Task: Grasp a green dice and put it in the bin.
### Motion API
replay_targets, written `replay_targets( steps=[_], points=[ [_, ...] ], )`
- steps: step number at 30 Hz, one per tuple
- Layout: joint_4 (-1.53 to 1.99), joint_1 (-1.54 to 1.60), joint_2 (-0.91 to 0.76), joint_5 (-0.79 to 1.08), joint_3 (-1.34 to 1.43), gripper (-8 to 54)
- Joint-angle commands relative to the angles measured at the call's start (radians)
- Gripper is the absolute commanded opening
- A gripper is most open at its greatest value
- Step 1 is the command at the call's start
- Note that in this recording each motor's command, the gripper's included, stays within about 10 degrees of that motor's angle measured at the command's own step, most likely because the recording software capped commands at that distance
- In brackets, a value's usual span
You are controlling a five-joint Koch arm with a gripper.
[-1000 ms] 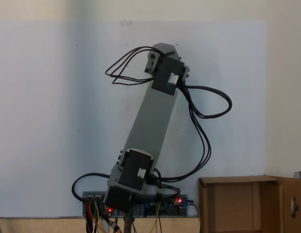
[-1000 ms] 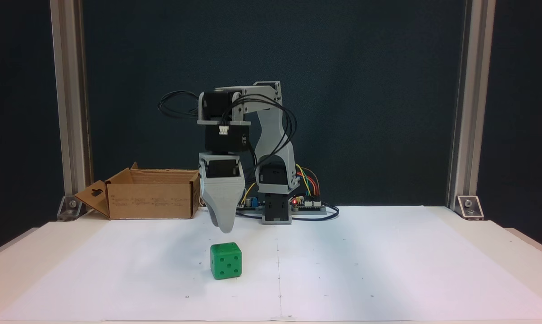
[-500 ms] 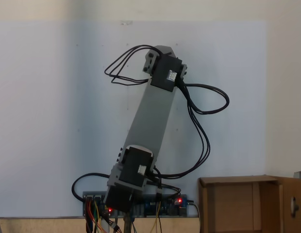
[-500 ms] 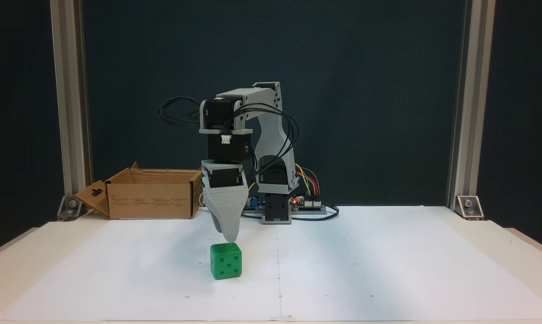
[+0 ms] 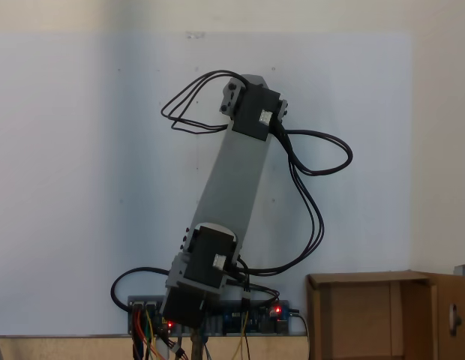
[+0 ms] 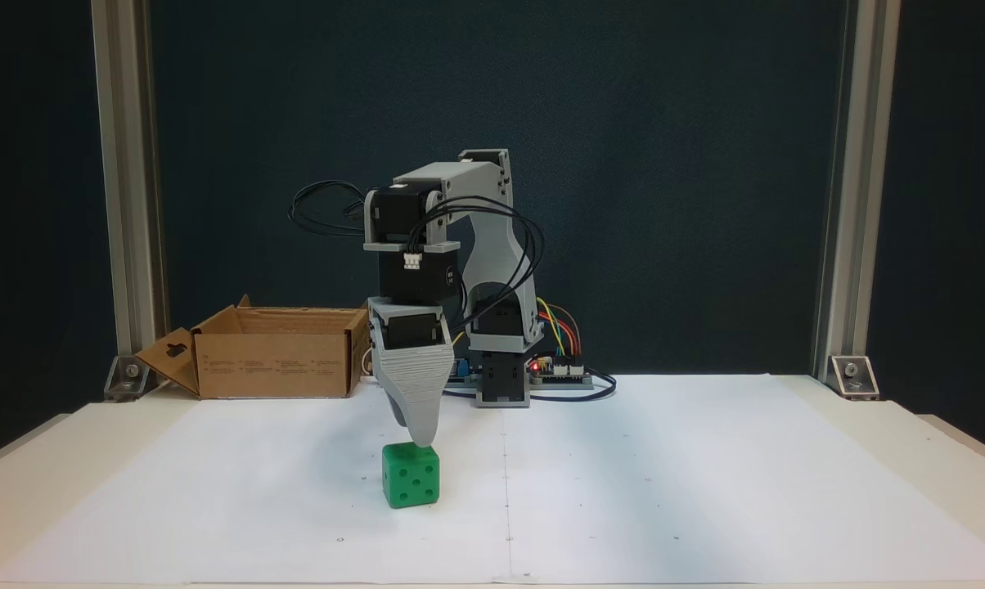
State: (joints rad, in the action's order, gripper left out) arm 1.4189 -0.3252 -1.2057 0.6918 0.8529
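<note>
Now the arm [image 6: 476, 245] leans further forward over the tabletop [image 6: 705, 474] than it did a second ago; in a fixed view its long grey link [image 5: 232, 180] tilts a little more to the left, with the black cables looping off it. The bin [image 6: 276, 360] sits at the back left of the white sheet, well apart from the work, flaps up, with nothing seen in it; its tan inside also shows in a fixed view [image 5: 382, 315].

The pincer [image 6: 420, 440] has come down steadily, from clearly above the dice to its tip just at the top back edge of the cube. Its jaws lie one behind the other from the front, so I cannot tell how wide it stands open, but it is without any hold yet.

The dice [image 6: 411, 475] rests on the sheet in the same spot, unmoved, pips facing the camera.

So the descent looks nearly done: I judge the grasp is the step in hand, and the carry to the bin is still to come.
</note>
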Motion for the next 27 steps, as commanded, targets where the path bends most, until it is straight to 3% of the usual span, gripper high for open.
replay_targets(
  steps=[1, 27],
  points=[
    [-0.025, 0.000, -0.006, -0.035, -0.017, 44.5],
    [-0.143, -0.011, 0.048, -0.035, 0.061, 43.3]
  ],
)
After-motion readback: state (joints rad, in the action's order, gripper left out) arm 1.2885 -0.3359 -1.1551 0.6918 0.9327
